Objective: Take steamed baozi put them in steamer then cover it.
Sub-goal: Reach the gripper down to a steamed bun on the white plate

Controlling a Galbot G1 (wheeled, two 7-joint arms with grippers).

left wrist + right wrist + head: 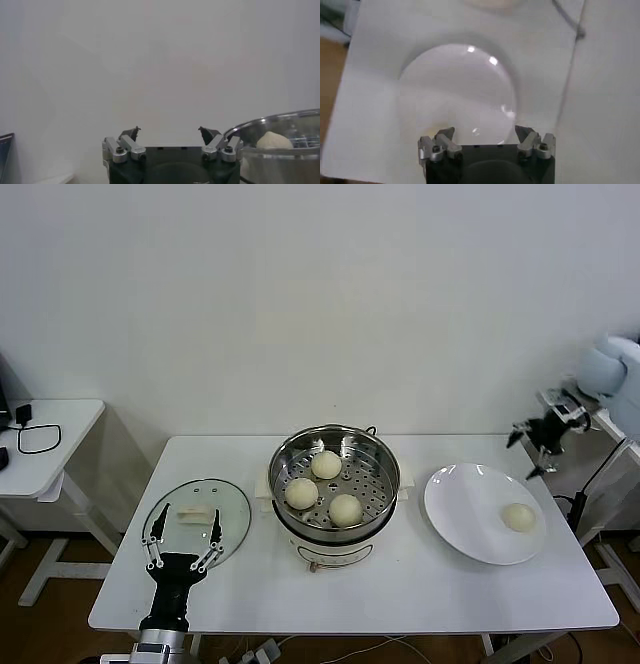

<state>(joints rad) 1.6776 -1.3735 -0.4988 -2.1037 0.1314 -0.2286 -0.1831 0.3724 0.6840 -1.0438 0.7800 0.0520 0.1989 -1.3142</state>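
Observation:
The steamer (385, 459) stands mid-table with three steamed baozi on its perforated tray: one at the back (326, 464), one on the left (301, 492), one at the front (346, 509). Another baozi (518, 517) lies on the white plate (465, 499) to the right. The glass cover (230, 509) lies flat on the table left of the steamer. My left gripper (183, 536) hangs open over the cover's near edge, holding nothing. In the left wrist view that gripper (170, 134) faces the wall, with the steamer (280, 125) and a baozi (273, 141) beside it. My right gripper (524, 452) is open, raised beyond the plate's far right side.
In the right wrist view the open gripper (485, 132) looks down on the plate (457, 90). A small side table (50, 434) with a black cable stands at the far left. The white wall runs close behind the table.

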